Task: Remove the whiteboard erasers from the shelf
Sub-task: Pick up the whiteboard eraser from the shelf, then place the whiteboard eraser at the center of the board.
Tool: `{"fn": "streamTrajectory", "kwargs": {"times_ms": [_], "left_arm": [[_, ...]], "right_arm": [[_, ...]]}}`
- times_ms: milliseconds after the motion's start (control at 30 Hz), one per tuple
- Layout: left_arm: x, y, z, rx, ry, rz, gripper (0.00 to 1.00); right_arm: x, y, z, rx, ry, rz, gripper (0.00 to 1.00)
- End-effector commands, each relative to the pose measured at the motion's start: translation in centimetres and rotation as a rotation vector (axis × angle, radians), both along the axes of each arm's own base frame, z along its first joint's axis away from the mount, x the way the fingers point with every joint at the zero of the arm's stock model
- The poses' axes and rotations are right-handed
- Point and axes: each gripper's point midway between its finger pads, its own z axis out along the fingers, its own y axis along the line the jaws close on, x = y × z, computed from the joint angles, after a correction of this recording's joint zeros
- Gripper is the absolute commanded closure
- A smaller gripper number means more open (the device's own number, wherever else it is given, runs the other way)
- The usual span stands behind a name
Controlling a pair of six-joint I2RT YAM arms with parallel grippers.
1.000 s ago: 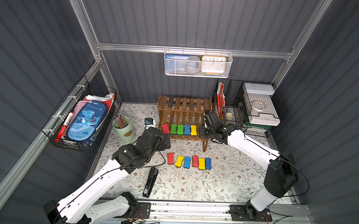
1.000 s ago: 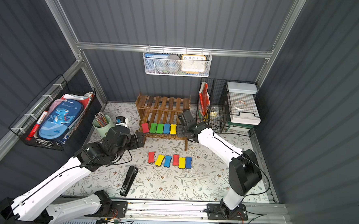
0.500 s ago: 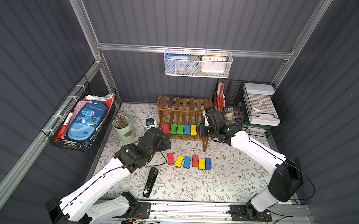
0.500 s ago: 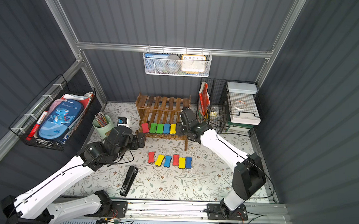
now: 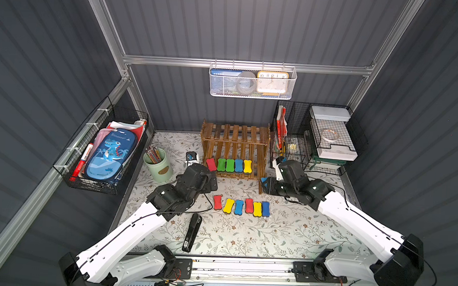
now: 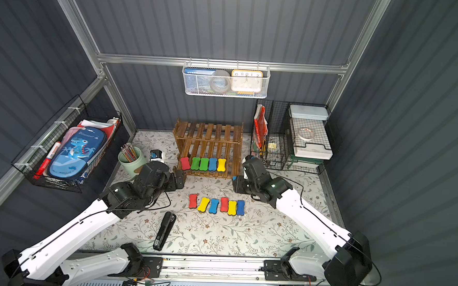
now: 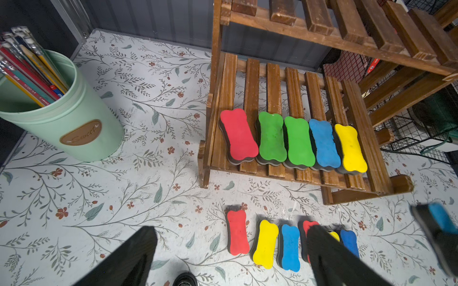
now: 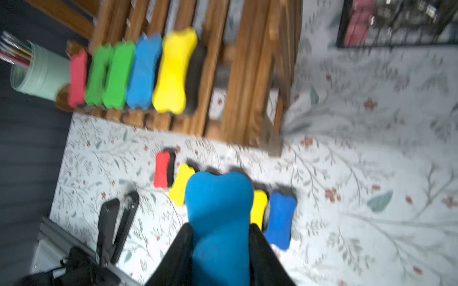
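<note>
There, the right gripper [image 8: 220, 231] has a blue eraser [image 8: 218, 195] pinched at its waist, jaws narrowed on the foam. The right wrist view, blurred as it is, shows that grip head-on. In both top views you get only a sliver of blue at the jaws, just off the front right leg of the shelf [image 5: 233, 134], above the mat [image 5: 285, 232]. The left gripper [image 5: 213, 181] is spread wide with nothing in it, by the shelf's left front corner.

On the lower tier, five erasers [image 7: 297, 141] sit side by side: red, green, green, blue, yellow. In a row on the mat lie six erasers [image 5: 239, 206]. The left wrist view shows their bone shape and dark felt bases; from above, only coloured tops. The cup [image 7: 62, 123] reads "Sweet", the pencil case [image 5: 109, 153] "Dinosaur".
</note>
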Motion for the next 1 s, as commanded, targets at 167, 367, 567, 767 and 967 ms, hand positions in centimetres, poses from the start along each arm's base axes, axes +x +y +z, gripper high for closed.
{"fn": "streamTrajectory", "kwargs": {"times_ms": [167, 367, 567, 767, 967], "left_arm": [[0.0, 0.1, 0.8, 0.016, -0.033, -0.025, 0.01], [0.2, -0.2, 0.8, 0.03, -0.029, -0.04, 0.01], [0.2, 0.0, 0.9, 0.034, -0.033, -0.03, 0.01], [0.3, -0.3, 0.6, 0.024, -0.022, -0.029, 0.01], [0.4, -0.6, 0.7, 0.012, -0.014, -0.033, 0.01]], "right_arm": [[-11.5, -1.7, -8.5, -0.078, 0.408, 0.01, 0.72], [-13.2, -2.8, -10.2, -0.152, 0.432, -0.009, 0.72], [-11.9, -2.9, -12.0, -0.242, 0.415, -0.025, 0.72], [-9.9, -2.9, -12.3, -0.347, 0.36, -0.006, 0.72], [-9.5, -2.2, -13.0, -0.359, 0.365, 0.035, 0.72]]}}
